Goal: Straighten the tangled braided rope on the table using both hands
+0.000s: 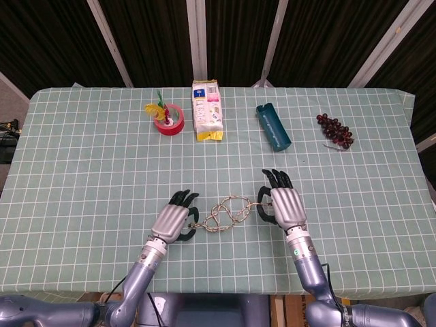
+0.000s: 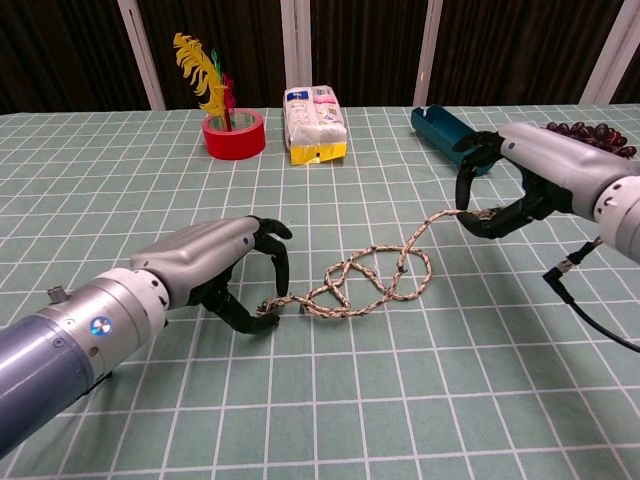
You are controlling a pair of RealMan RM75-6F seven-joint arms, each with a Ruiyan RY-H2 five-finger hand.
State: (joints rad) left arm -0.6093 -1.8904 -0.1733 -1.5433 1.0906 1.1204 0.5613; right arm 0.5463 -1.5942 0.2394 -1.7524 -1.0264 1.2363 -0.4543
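The braided rope (image 1: 225, 212) (image 2: 375, 280) lies in a tangle of loops on the green checked cloth between my hands. My left hand (image 1: 176, 219) (image 2: 215, 265) is at the rope's left end. Its fingers curl over that end with a gap still showing, and the thumb tip touches the end from the near side. My right hand (image 1: 283, 204) (image 2: 520, 180) pinches the rope's right end between thumb and a finger, with the other fingers arched above. The strand runs from the loops straight to that pinch.
Along the far side stand a red tape roll with feathers (image 1: 165, 119), a snack packet (image 1: 207, 120), a teal case (image 1: 273, 127) and a bunch of dark grapes (image 1: 334, 130). A black cable (image 2: 575, 265) hangs off my right forearm near the cloth.
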